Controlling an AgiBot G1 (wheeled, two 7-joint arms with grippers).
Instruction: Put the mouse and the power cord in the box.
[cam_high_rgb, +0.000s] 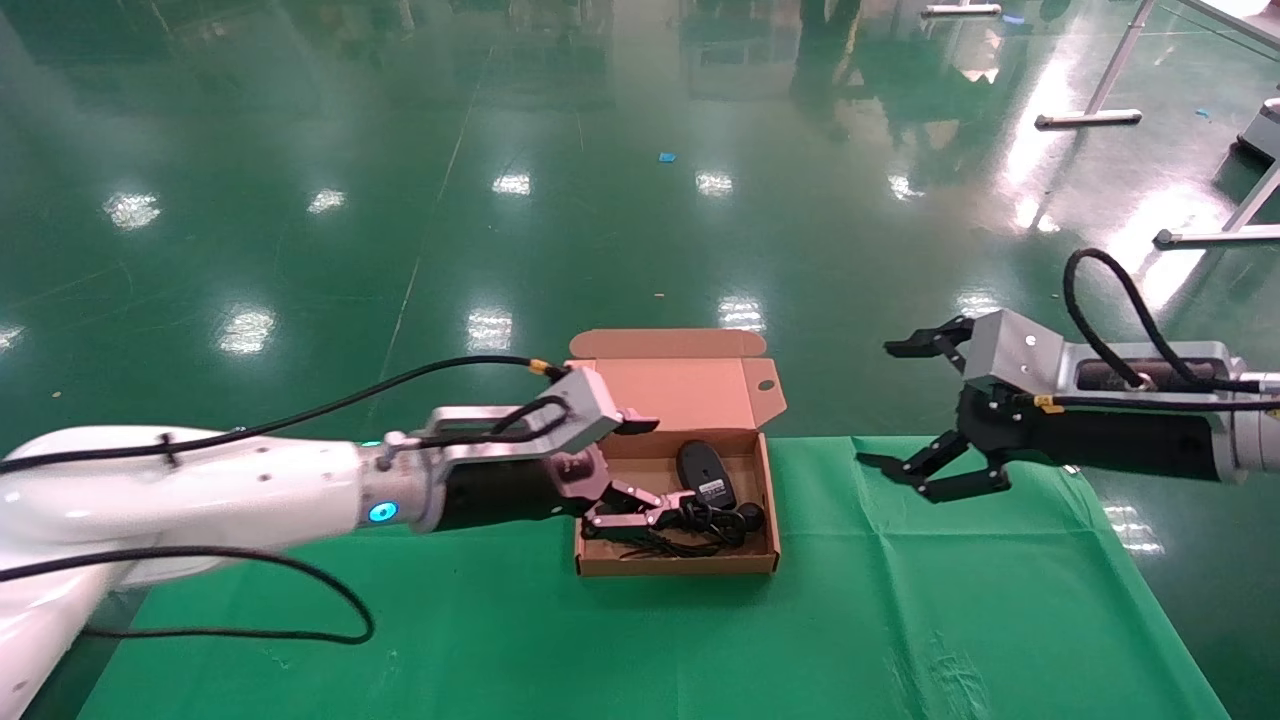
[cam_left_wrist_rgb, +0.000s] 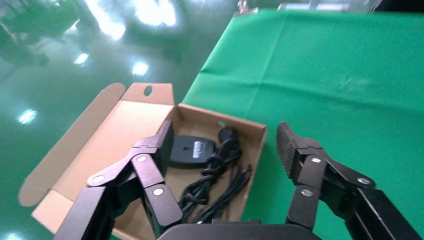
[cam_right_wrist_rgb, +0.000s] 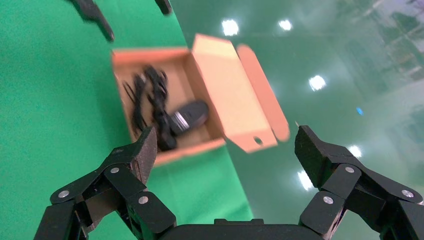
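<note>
The brown box (cam_high_rgb: 676, 566) lies open on the green cloth, its flap lid (cam_high_rgb: 690, 390) leaning back past the table's far edge. Inside it, the black mouse (cam_high_rgb: 705, 474) rests toward the back. The coiled power cord (cam_high_rgb: 712, 522) lies in front of it, its round plug toward the right wall. My left gripper (cam_high_rgb: 648, 470) hangs open at the box's left side, holding nothing. From the left wrist I see the mouse (cam_left_wrist_rgb: 190, 150), power cord (cam_left_wrist_rgb: 209, 176) and box wall (cam_left_wrist_rgb: 222, 119) between the spread fingers (cam_left_wrist_rgb: 162, 145). My right gripper (cam_high_rgb: 880, 405) hovers open and apart, right of the box.
The green cloth (cam_high_rgb: 900, 600) covers the table, with the glossy green floor beyond its far and right edges. The right wrist view looks back at the box (cam_right_wrist_rgb: 185, 152), mouse (cam_right_wrist_rgb: 191, 114) and cord (cam_right_wrist_rgb: 155, 95). White stand legs (cam_high_rgb: 1090, 118) are far back on the right.
</note>
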